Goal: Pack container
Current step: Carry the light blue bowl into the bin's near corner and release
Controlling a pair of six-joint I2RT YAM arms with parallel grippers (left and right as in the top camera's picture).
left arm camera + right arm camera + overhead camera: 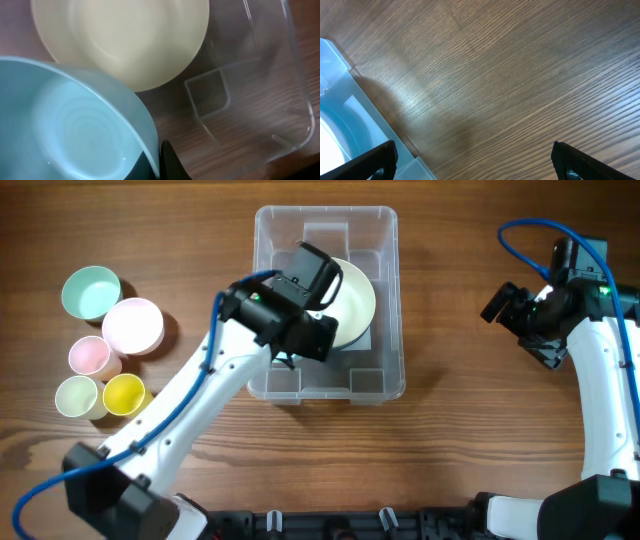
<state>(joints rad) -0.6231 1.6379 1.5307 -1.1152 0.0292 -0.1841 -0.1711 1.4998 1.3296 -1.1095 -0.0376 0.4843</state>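
1. Mid-bench, toward the far edge, sits the container [385,380]: clear plastic, with a cream bowl [355,300] already lying in its middle.
2. The left gripper [296,330] is over the container's near half, clamped on the rim of a pale blue bowl [70,125]. In the wrist view one dark finger presses the outside of that rim, and the bowl overlaps the cream one's near edge.
3. By the right edge, the right gripper [475,162] has its jaws spread wide and nothing between them but bare wood. It's out of the play.
4. Along the left edge a teal bowl [91,292], a pink bowl [133,325] and a cluster of small cups [124,393] wait their turn.
5. Here's the danger, as I read it. Let go off-centre and the blue bowl lands on the cream rim, tips, and comes to rest crooked against the wall.
6. A one-sided rim pinch is also thin. If the bowl swings, it may slip out early.
7. Go in too low or too near the wall, and the bowl or the fingers could catch a moulded corner step [210,95] and shove the light container across the wood.
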